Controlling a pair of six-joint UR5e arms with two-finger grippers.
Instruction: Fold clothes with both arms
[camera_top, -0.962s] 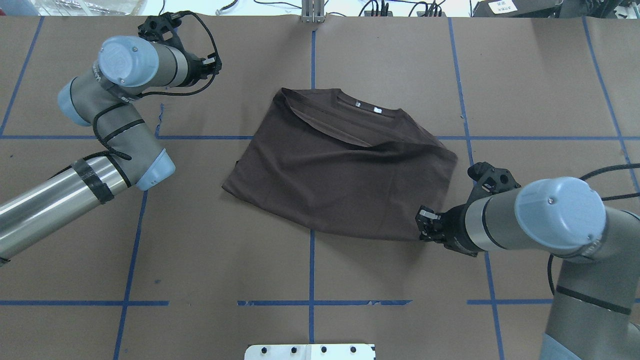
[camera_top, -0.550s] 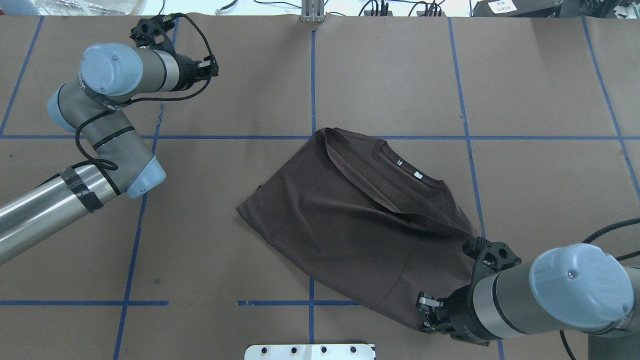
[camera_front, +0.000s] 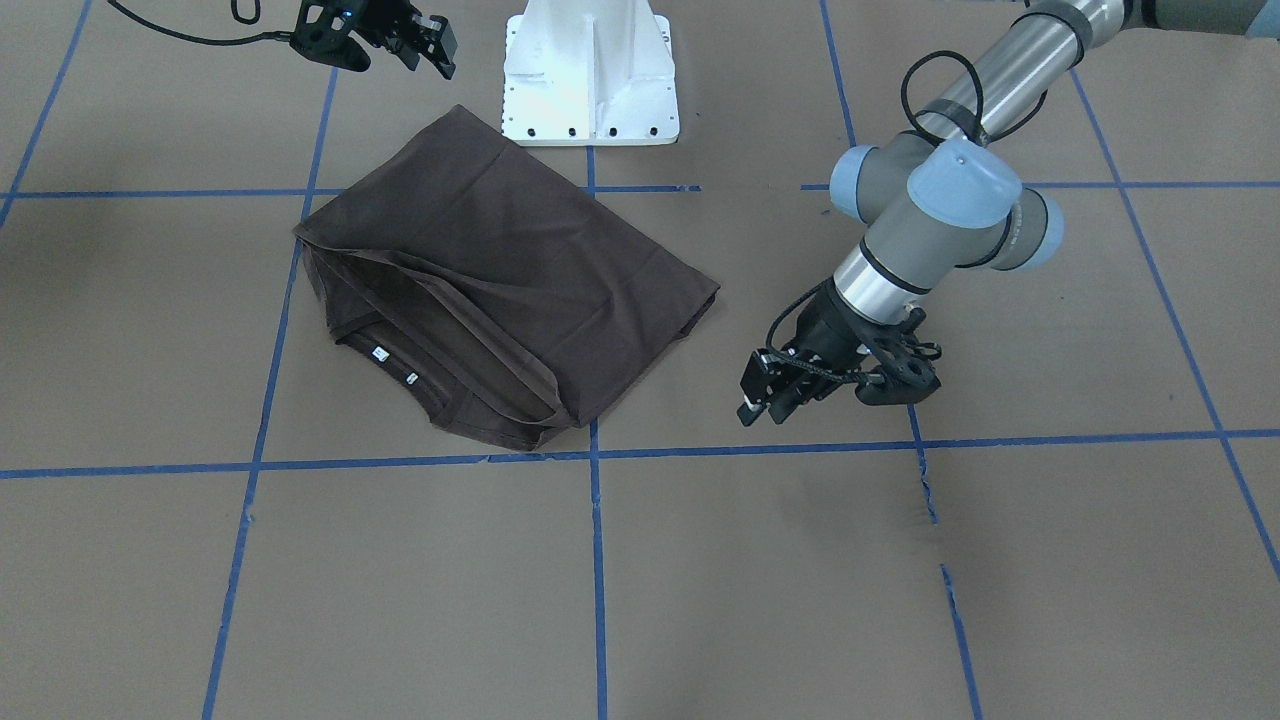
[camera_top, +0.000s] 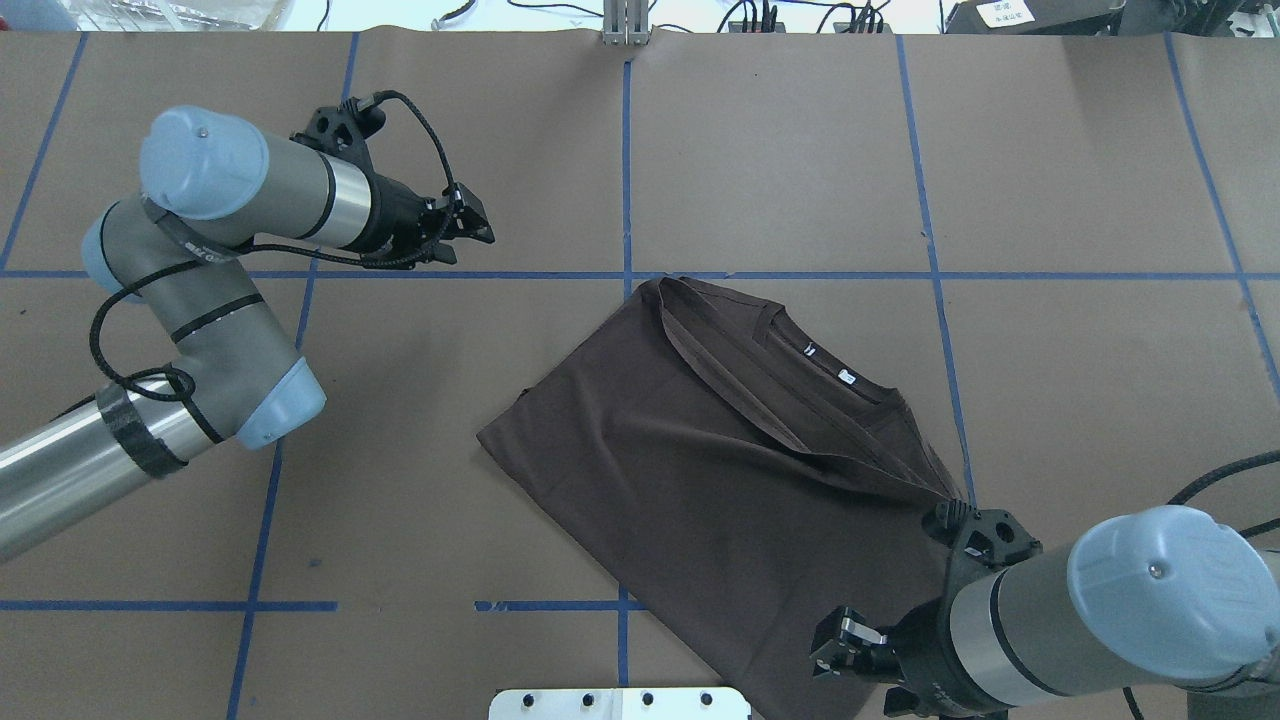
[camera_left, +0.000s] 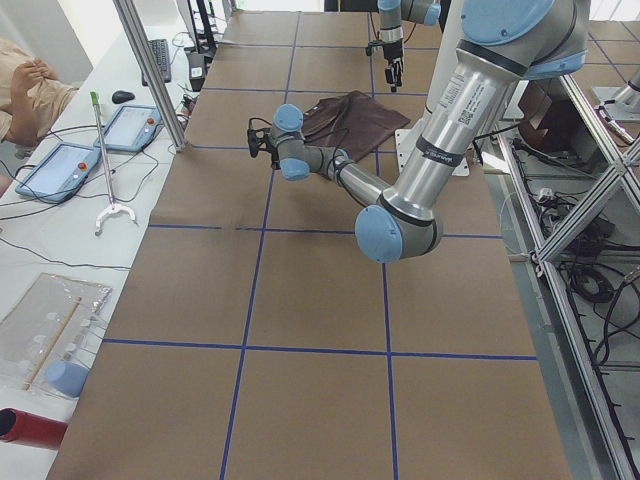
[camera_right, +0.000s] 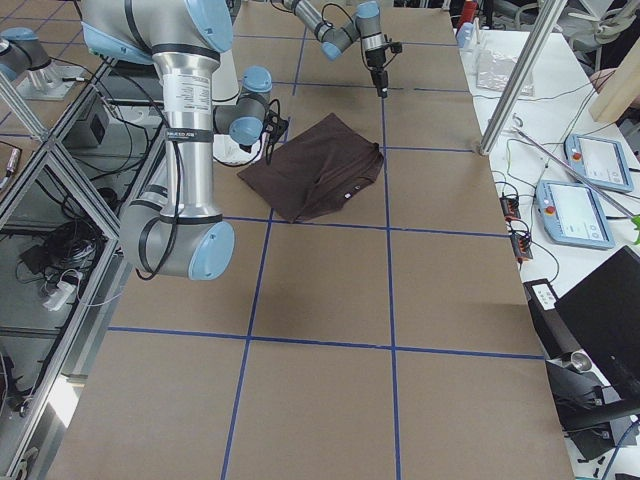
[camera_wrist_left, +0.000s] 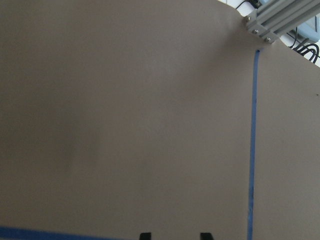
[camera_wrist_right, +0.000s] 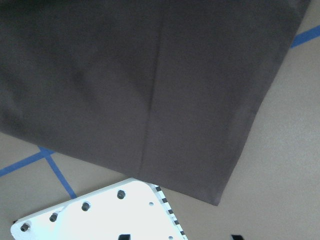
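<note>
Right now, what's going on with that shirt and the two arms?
The robot is folding a shirt. It lies partly folded on the table, collar showing. The right gripper hovers open over one corner, not gripping it; the left gripper is open over bare table, apart from the shirt.

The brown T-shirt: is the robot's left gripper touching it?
No, in the front-facing view the left gripper hangs over bare table, with a clear gap between it and the T-shirt.
</note>
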